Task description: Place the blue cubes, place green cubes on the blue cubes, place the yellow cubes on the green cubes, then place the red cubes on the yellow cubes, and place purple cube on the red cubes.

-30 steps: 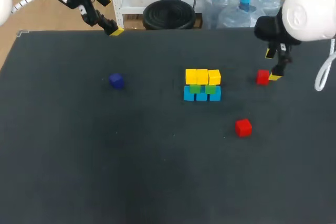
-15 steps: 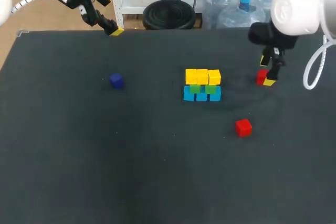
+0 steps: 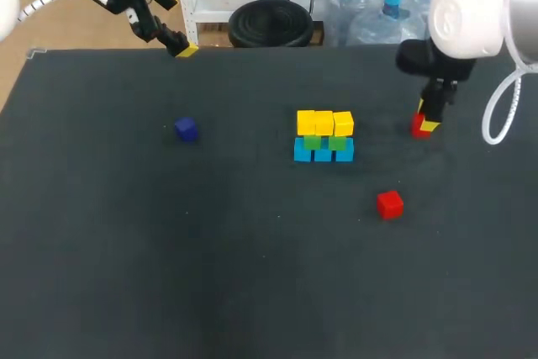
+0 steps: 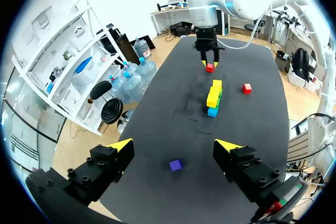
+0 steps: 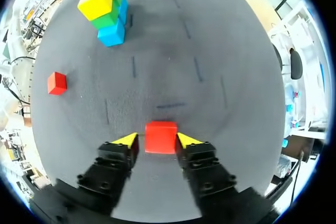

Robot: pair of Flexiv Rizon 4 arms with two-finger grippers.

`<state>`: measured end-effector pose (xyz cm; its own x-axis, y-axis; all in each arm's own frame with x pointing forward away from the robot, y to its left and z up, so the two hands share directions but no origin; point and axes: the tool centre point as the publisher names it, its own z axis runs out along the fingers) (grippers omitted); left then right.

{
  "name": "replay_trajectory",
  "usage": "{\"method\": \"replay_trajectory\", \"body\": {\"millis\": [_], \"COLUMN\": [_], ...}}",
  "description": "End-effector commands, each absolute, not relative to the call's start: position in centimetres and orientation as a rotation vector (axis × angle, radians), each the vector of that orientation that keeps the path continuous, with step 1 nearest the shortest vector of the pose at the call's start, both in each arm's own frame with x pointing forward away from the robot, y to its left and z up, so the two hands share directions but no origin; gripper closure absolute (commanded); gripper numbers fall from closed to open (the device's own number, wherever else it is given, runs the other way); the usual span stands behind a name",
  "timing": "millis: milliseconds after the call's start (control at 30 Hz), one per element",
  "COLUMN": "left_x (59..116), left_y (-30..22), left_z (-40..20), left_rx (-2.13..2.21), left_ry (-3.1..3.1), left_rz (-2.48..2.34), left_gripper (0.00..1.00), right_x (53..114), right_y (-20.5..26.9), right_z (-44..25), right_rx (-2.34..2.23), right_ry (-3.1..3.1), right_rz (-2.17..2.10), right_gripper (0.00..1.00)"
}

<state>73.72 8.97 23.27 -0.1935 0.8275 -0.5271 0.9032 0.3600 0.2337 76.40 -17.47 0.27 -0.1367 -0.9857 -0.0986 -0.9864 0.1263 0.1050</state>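
A stack stands mid-table: blue cubes (image 3: 324, 154) at the bottom, green cubes (image 3: 324, 142) on them, yellow cubes (image 3: 324, 122) on top. To its right, my right gripper (image 5: 157, 140) points down at the table, closing on a red cube (image 5: 160, 137), one yellow tip at each side. A second red cube (image 3: 389, 204) lies loose nearer the front. The purple cube (image 3: 186, 129) sits alone at the left. My left gripper (image 4: 173, 148) hangs open and empty above the table's far left edge, well away from the purple cube (image 4: 176, 165).
The dark table (image 3: 210, 275) carries only these cubes. The stack (image 5: 107, 9) is ahead of the right gripper, with the loose red cube (image 5: 56, 83) off to one side of it.
My right gripper shifted slightly toward the stack, settled around the far red cube and is closing its fingers on it. The left arm has not moved.
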Motion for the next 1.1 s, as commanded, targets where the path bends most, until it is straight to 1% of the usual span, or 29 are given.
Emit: {"method": "replay_trajectory", "body": {"millis": [33,200,367,633,800,1100], "left_x": [73.8,73.8,73.8,73.8,73.8,73.8], "left_y": [9.1,9.1,9.1,9.1,9.1,9.1], "left_z": [23.2,23.2,23.2,23.2,23.2,23.2], "left_rx": [1.498,1.498,1.498,1.498,1.498,1.498], "left_ry": [2.045,2.045,2.045,2.045,2.045,2.045], "left_rz": [-0.173,-0.173,-0.173,-0.173,-0.173,-0.173], "left_gripper": [0.00,0.00,0.00,0.00,0.00,0.00], "right_x": [76.2,76.1,76.0,74.8,74.2,72.3], "right_y": [-17.5,-17.5,-17.1,-14.8,-13.7,-9.9], "right_z": [0.2,0.5,3.3,9.9,13.2,16.5], "right_rx": [-2.058,-2.064,-2.064,-2.030,-2.022,-2.055], "right_ry": [2.353,2.347,2.317,2.277,2.246,2.176], "right_rz": [0.225,0.224,0.221,0.326,0.298,0.305], "right_gripper": [1.00,1.00,1.00,1.00,1.00,1.00]}}
